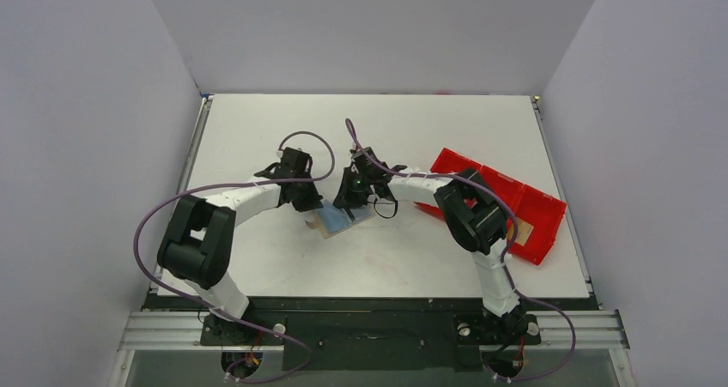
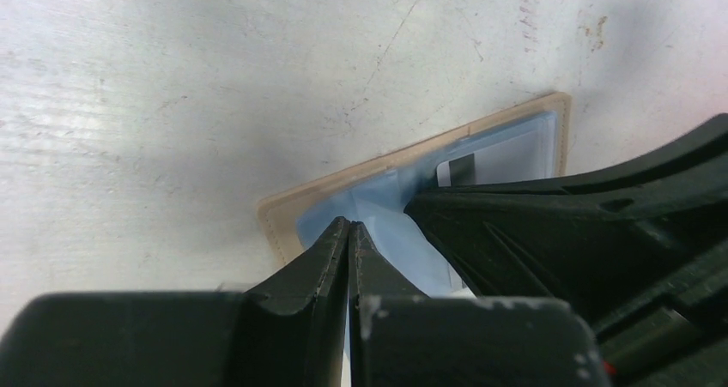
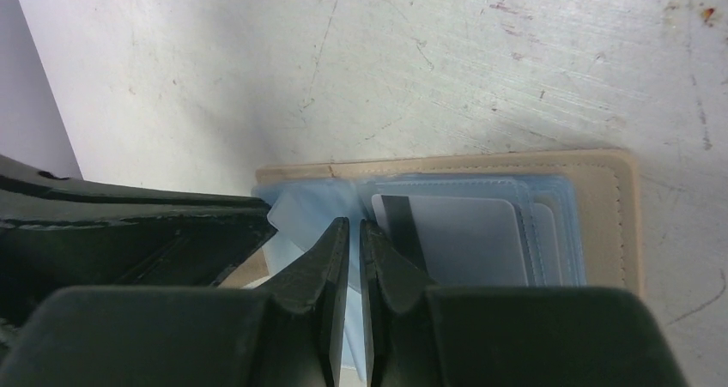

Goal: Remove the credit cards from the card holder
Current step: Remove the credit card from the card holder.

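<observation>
The tan card holder lies open on the table between both arms, its light blue sleeves facing up. A pale grey credit card with a dark stripe sits inside a sleeve and also shows in the left wrist view. My left gripper is shut, with its tips down on the blue sleeve near the holder's tan edge. My right gripper has its jaws almost together on a thin light blue sleeve leaf that rises from the holder. The two grippers stand close together.
A red compartment tray lies at the right, partly under the right arm. The left gripper's black body crowds the right wrist view. White scuffed table surrounds the holder, with grey walls on three sides.
</observation>
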Available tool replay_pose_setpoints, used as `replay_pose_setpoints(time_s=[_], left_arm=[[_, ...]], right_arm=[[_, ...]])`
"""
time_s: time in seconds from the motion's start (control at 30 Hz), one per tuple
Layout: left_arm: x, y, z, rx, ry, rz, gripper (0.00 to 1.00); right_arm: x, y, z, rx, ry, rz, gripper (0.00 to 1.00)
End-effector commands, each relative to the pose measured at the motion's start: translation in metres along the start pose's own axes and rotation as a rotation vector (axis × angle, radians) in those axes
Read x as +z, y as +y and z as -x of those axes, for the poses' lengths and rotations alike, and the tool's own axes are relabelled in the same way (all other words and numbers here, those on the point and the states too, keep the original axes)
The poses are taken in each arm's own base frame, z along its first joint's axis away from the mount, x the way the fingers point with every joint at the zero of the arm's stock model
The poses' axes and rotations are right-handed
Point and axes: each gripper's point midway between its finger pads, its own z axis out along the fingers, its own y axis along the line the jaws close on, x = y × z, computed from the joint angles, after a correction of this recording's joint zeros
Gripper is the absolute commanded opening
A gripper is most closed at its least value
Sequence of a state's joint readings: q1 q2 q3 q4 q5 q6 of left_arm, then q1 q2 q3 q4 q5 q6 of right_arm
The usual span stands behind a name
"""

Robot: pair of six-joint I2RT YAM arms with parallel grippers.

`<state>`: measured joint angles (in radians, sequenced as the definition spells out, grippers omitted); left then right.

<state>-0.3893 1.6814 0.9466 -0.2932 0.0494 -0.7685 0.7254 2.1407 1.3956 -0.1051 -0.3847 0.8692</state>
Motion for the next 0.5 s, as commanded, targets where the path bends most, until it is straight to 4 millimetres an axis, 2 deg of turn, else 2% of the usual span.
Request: replay_pose_setpoints(time_s=[0.0,0.1,0.3,0.47], left_arm=[[-0.027,-0.012,0.025,0.023,-0.085,-0.020,0.00],[-0.035,-0.013,0.030,0.028,-0.102,-0.017,0.00],[-0.051,-0.017,0.036,0.026,-0.129,-0.027,0.07],[-0.057,-0.020,0.037,0.027,-0.127,-0.039,0.09]], right_arm=[[-0.007,0.003,-0.007,-0.006,0.029,0.019,0.08],[-0.008,0.003,-0.010,-0.008,0.037,0.023,0.08],[-0.016,0.009,-0.012,-0.016,0.041,0.042,0.08],[-0.021,0.015,-0.012,-0.024,0.045,0.054,0.08]])
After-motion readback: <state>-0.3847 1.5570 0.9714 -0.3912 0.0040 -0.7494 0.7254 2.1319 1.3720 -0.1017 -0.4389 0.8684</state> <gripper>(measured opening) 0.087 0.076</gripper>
